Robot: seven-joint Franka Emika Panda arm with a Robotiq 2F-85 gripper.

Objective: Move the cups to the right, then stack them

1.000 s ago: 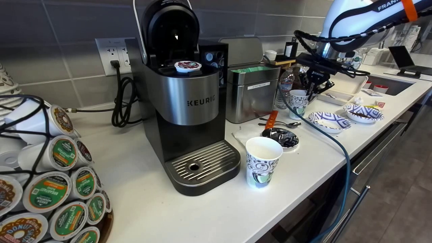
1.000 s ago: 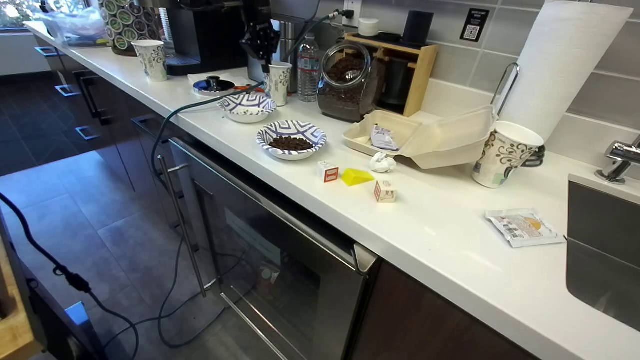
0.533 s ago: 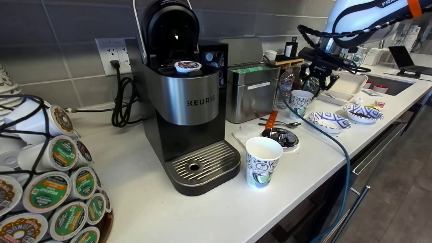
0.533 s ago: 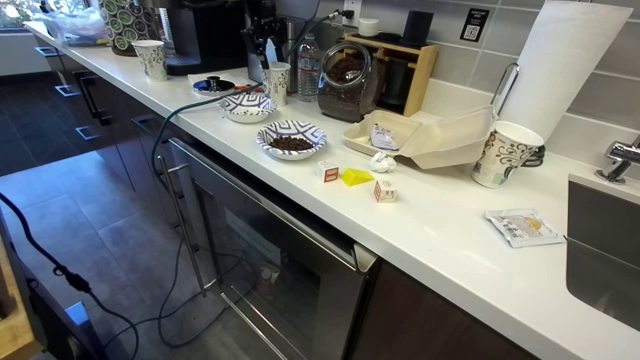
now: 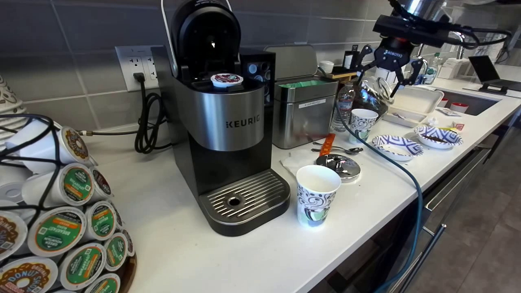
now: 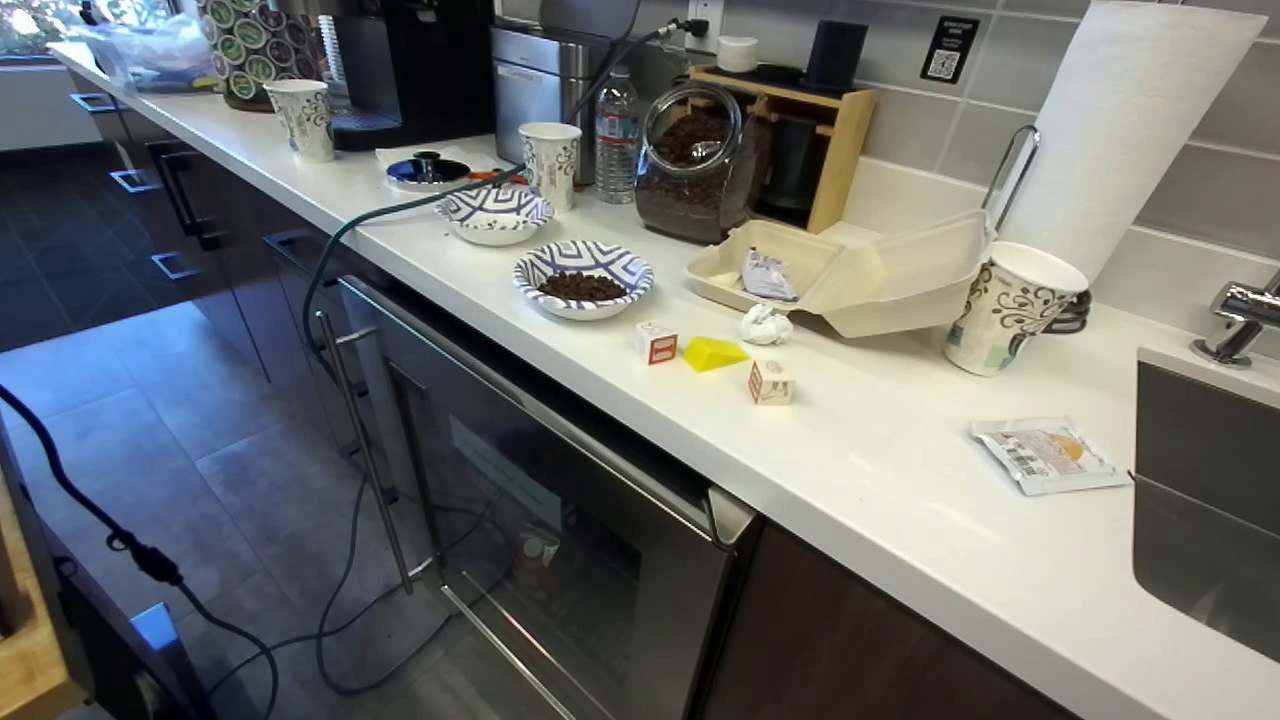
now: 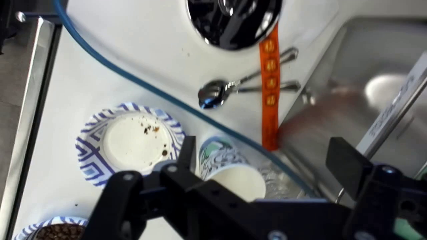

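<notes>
On the surface [image 5: 163,252], one cup [image 5: 316,203] stands just beside the Keurig [image 5: 228,122], another cup [image 5: 363,124] near the metal bin [image 5: 301,122], both mouth-up, long axes vertical; gripper [image 5: 375,89] sits higher, jaws spread super wide.

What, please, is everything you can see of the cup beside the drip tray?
The cup looks like white paper, flaring upward to a round rim, with dark swirls above a blue-green print. It stands upright, open-topped, beside but apart from the drip tray; only the white counter appears to touch it.
</notes>
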